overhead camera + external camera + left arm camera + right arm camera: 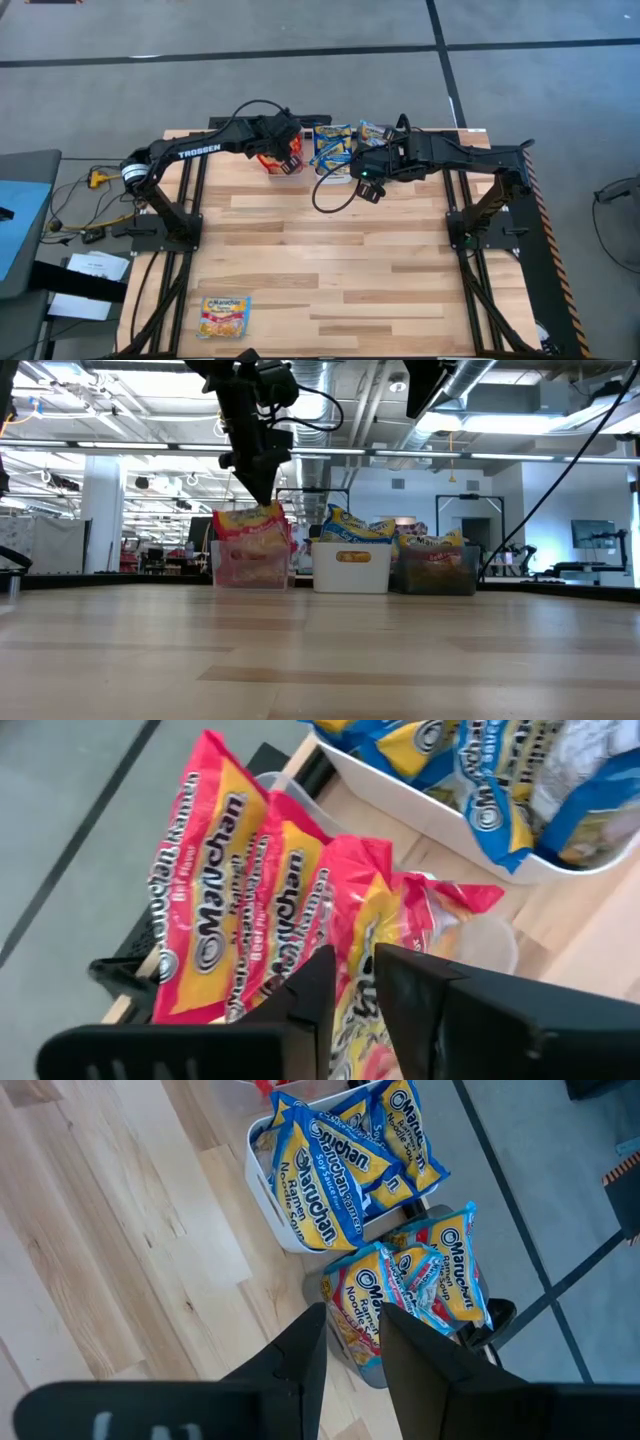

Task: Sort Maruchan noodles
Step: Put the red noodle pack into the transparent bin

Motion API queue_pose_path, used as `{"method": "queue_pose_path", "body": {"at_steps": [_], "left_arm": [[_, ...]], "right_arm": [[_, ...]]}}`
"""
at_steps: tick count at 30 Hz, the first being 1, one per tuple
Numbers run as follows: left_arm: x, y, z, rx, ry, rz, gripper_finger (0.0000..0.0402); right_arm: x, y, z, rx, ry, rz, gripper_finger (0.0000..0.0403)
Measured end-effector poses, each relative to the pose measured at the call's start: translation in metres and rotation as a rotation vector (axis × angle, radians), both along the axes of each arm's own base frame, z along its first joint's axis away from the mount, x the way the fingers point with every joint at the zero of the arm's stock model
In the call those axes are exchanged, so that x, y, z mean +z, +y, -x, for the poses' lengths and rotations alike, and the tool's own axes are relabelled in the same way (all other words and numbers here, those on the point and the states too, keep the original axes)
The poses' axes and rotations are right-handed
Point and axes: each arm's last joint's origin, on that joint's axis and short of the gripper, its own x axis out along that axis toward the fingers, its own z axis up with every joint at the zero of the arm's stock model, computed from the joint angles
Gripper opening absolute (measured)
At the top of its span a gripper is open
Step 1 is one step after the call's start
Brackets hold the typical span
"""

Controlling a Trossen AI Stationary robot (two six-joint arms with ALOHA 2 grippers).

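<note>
Red Maruchan packets [250,910] sit just under the left gripper [352,982], its fingers slightly apart, holding nothing.

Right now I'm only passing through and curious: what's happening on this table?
Two robot arms are sorting ramen packets into three bins at the far edge. The left gripper hangs over the clear bin of red packets, fingers slightly apart. The right gripper waits by the white bin of blue packets. One yellow packet lies unsorted near the front.

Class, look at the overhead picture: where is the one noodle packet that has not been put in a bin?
The lone packet lies flat near the table's front-left corner, far from the bins.
</note>
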Motion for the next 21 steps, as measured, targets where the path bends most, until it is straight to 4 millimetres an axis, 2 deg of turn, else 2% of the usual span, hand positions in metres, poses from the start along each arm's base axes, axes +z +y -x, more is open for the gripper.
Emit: {"method": "queue_pose_path", "body": {"at_steps": [8,12,18,21], "left_arm": [[0.001,-0.001,0.001,-0.027,0.014,-0.003,0.0086],[0.009,-0.003,0.002,-0.051,0.025,0.028,0.0087],[0.022,-0.003,-0.009,-0.186,-0.143,0.098,0.0087],[0.020,-0.004,-0.015,-0.267,-0.225,0.147,0.0087]], "right_arm": [[0.000,0.000,0.000,0.001,0.001,0.000,0.0120],[0.000,0.000,0.000,0.001,0.001,0.000,0.0120],[0.000,0.000,0.000,0.002,0.002,0.001,0.0121],[0.000,0.000,0.000,0.001,0.001,0.000,0.0120]]}}
